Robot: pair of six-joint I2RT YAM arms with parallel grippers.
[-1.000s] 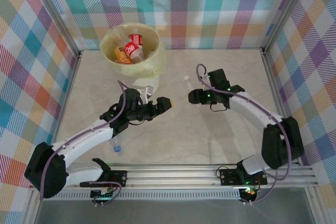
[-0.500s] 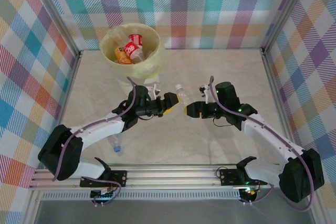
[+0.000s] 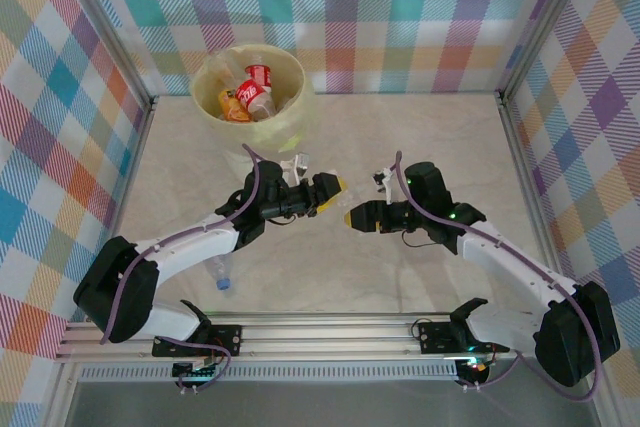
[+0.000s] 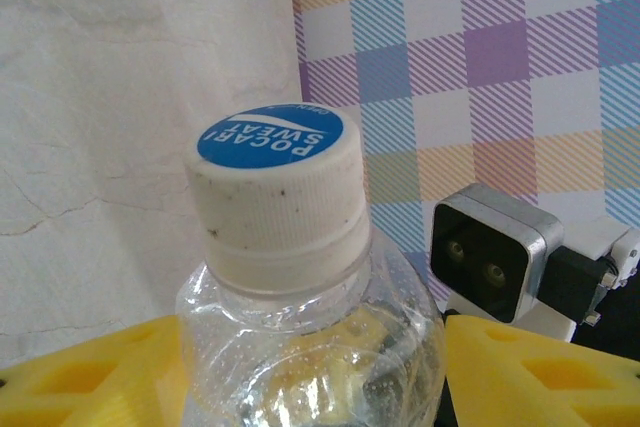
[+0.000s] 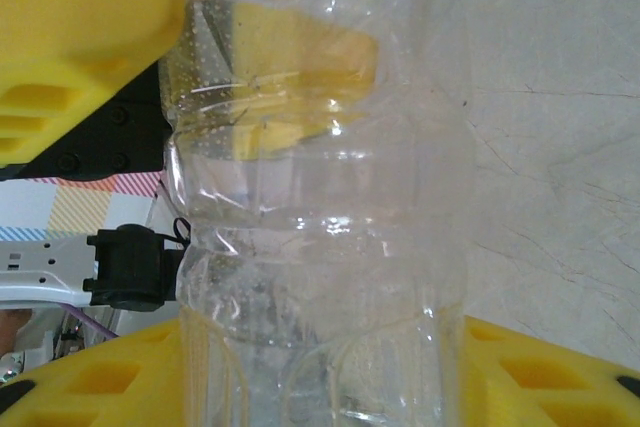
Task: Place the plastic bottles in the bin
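Two robot arms meet over the middle of the pale surface with a clear, white-capped Pocari Sweat bottle between them, well short of the bin at the far left. The right gripper clamps the bottle's body. The left gripper flanks its shoulder; whether it grips cannot be told. This looks like a handover: next, the left secures, the right releases, and the left carries the bottle binward.

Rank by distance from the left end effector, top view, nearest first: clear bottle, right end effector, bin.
1. clear bottle, between the left end effector's fingers.
2. right end effector, just to its right.
3. bin, far back, to the left.
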